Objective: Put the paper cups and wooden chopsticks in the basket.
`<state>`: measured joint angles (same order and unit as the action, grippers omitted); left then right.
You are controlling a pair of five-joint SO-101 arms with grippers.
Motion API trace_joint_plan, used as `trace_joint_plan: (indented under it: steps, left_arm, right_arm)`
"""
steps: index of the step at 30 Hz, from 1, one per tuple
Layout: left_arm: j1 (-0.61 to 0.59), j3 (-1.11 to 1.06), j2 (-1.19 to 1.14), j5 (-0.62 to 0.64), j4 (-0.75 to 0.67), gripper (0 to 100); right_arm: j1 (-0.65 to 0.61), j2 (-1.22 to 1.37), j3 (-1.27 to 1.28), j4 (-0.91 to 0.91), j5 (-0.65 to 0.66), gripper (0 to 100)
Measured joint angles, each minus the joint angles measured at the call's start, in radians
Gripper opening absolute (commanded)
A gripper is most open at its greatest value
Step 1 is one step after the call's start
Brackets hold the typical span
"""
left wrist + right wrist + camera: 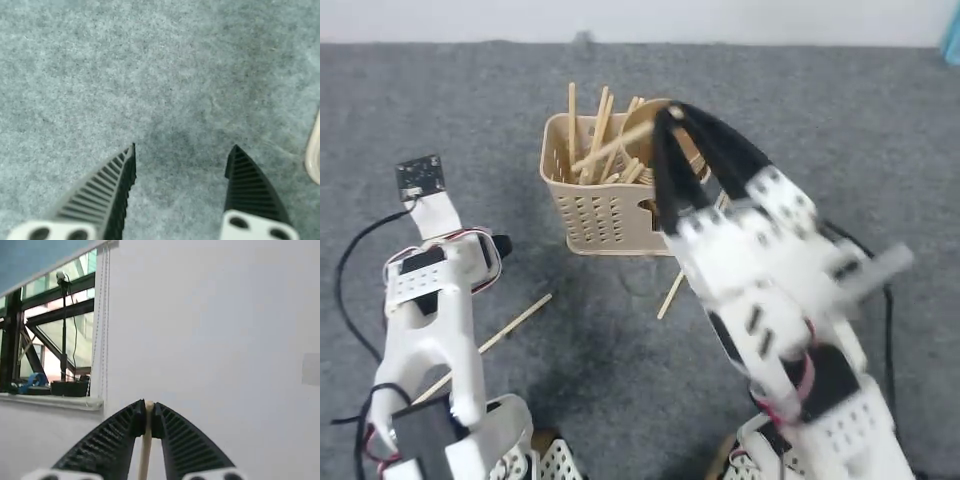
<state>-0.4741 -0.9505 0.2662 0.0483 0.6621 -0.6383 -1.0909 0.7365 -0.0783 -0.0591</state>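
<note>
A beige perforated basket (600, 215) stands on the grey carpet with several wooden chopsticks (595, 135) sticking up out of it and a tan paper cup rim (642, 108) showing at its back. My right gripper (670, 118) hangs over the basket's right side, shut on a chopstick (145, 450) that slants across the basket top. One loose chopstick (490, 342) lies on the carpet beside the left arm (435, 300); another (672, 292) lies by the basket's right corner. My left gripper (184, 146) is open above bare carpet, with the basket's edge (314, 155) beside it.
A black cable (350, 290) loops on the carpet at the far left. The arm bases (550, 462) stand at the near edge. Open carpet lies in front of the basket and behind it up to the white wall.
</note>
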Motion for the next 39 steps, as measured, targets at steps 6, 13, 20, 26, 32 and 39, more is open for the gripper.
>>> trace_joint_plan:
  steps: [6, 13, 20, 26, 32, 39]
  left_arm:
    - [0.0, 0.0, 0.0, 0.0, 0.0, 28]
    - [0.0, 0.0, 0.0, 0.0, 0.0, 28]
    - [0.0, 0.0, 0.0, 0.0, 0.0, 28]
    - [0.0, 0.0, 0.0, 0.0, 0.0, 28]
    - [0.0, 0.0, 0.0, 0.0, 0.0, 28]
    - [0.0, 0.0, 0.0, 0.0, 0.0, 28]
  right_arm:
    - [-0.002, 0.233, -0.14, 0.009, 0.044, 0.8]
    - [-0.002, 0.471, -0.176, 0.009, 0.049, 0.8]
    - [-0.003, 0.658, -0.123, 0.014, 0.051, 0.8]
    - [-0.015, 0.753, -0.124, 0.025, 0.054, 1.0]
    - [-0.029, 0.773, -0.132, 0.034, 0.054, 10.2]
    - [-0.043, 0.798, -0.209, -0.006, 0.054, 9.5]
